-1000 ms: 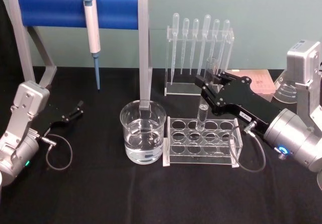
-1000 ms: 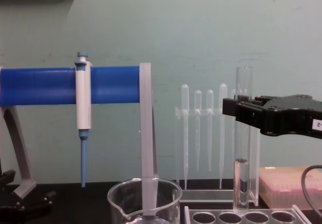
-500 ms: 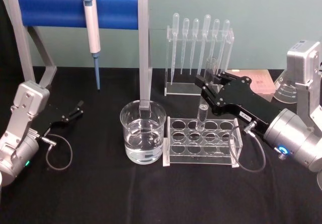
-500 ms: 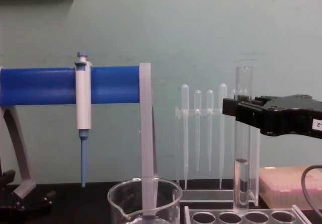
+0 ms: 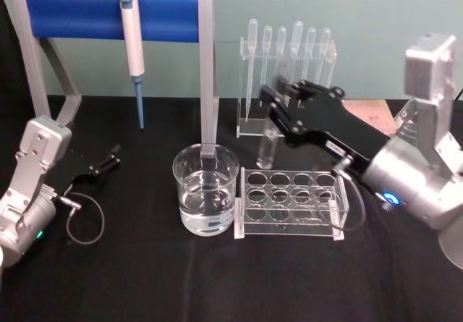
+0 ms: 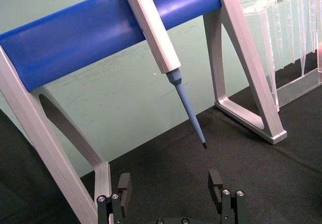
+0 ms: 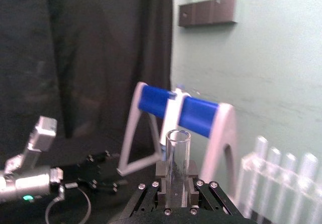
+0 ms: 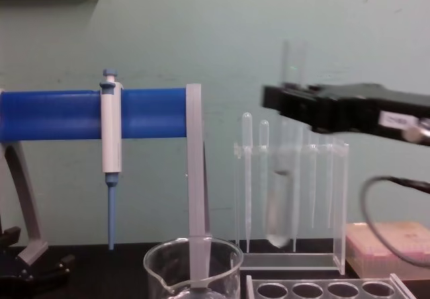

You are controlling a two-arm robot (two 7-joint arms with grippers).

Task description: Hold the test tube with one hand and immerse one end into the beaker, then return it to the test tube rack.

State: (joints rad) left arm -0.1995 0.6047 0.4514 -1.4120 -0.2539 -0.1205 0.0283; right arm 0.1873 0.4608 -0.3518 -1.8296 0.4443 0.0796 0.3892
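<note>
Right gripper point(image 5: 278, 99) is clamped narrowly around the upright tube point(image 5: 267, 148) (a little liquid inside), clear of the rack point(image 5: 289, 200), near the beaker point(image 5: 205, 189). Left gripper point(image 6: 170, 184) is held wide open above the bench point(image 5: 145, 278).

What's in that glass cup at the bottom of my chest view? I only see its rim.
Observer: The head view shows the beaker partly filled with clear liquid.
Operator: Is that blurry tube actually gripped?
Observer: Yes. In the right wrist view the test tube stands upright between the right gripper's shut jaws, its open rim above them.
Operator: And the other arm?
Observer: The left wrist view shows the left gripper low by the blue-barred stand, jaws open, holding nothing.
</note>
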